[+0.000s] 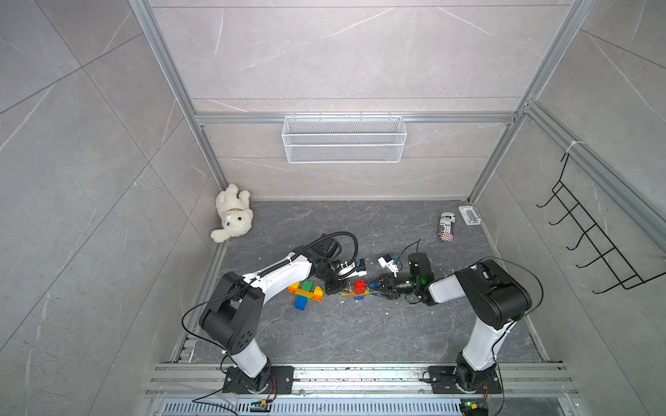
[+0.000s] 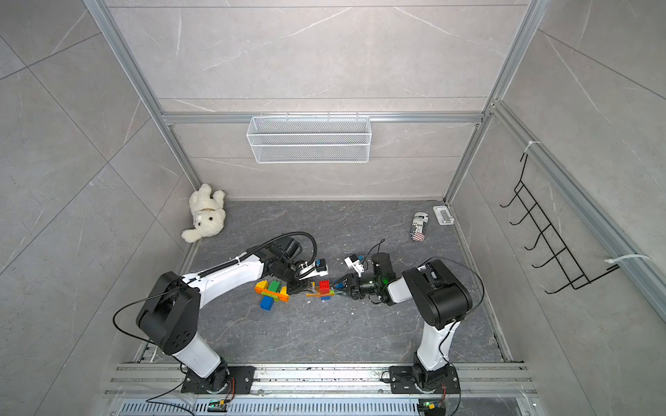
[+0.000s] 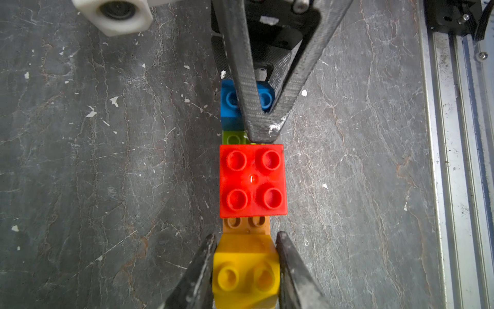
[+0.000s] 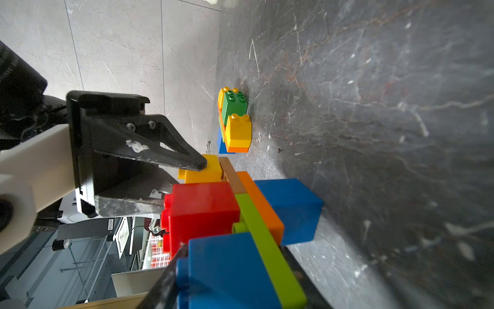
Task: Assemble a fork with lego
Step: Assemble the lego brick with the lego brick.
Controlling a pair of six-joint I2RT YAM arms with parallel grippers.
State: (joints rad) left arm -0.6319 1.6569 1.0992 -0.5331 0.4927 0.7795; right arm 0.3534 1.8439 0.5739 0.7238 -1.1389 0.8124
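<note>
Forming 1 row: yellow, brown, red, lime, blue lego (image 3: 252, 179).

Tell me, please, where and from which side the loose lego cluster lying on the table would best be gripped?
Probably by the blue brick that juts from the cluster toward the robot's base: in both top views its two flanks are bare, while the green brick is hemmed by neighbours. Come from above, jaws across those flanks.
</note>
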